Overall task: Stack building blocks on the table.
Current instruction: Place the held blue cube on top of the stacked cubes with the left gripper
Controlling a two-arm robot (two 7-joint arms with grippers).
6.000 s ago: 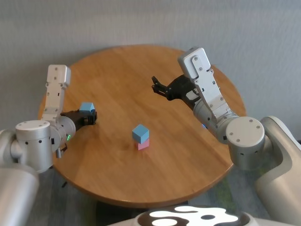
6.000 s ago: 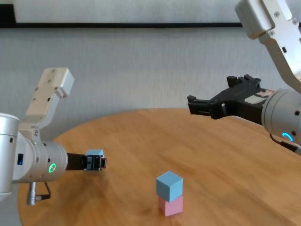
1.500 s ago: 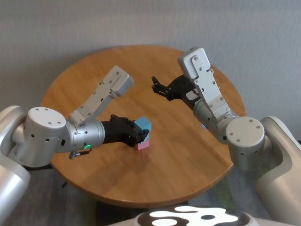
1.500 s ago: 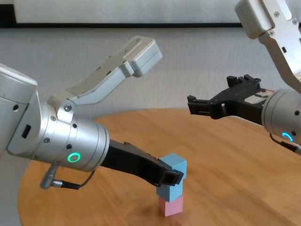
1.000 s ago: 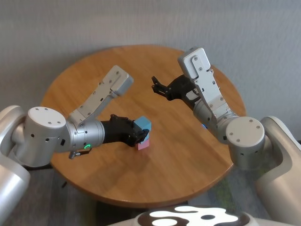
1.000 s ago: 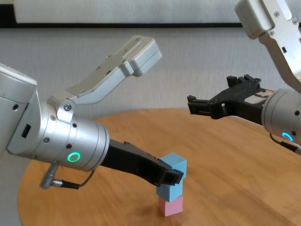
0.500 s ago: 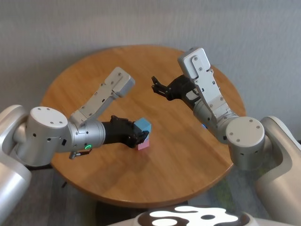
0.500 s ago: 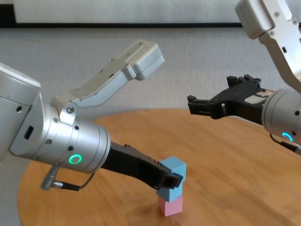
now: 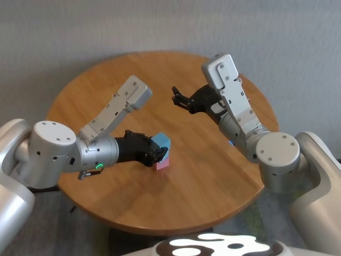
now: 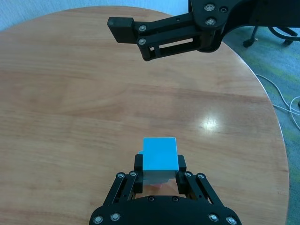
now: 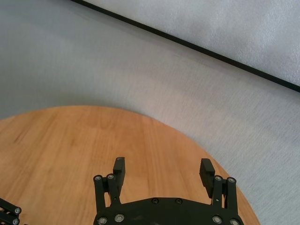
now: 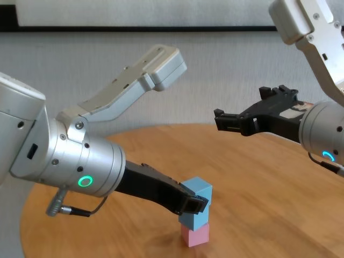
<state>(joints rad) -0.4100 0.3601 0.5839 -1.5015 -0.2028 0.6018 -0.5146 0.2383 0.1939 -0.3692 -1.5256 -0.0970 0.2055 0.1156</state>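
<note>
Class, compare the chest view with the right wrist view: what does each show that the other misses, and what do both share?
Only the chest view shows the left gripper shut on the top blue block, above a second blue block and the pink block. Only the right wrist view shows the open gap between the right gripper's fingers head-on, with nothing in it. Both show the table and the grey wall behind.

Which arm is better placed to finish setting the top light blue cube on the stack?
Left: the left gripper is shut on the top light blue cube; the right gripper hangs open, apart.
</note>
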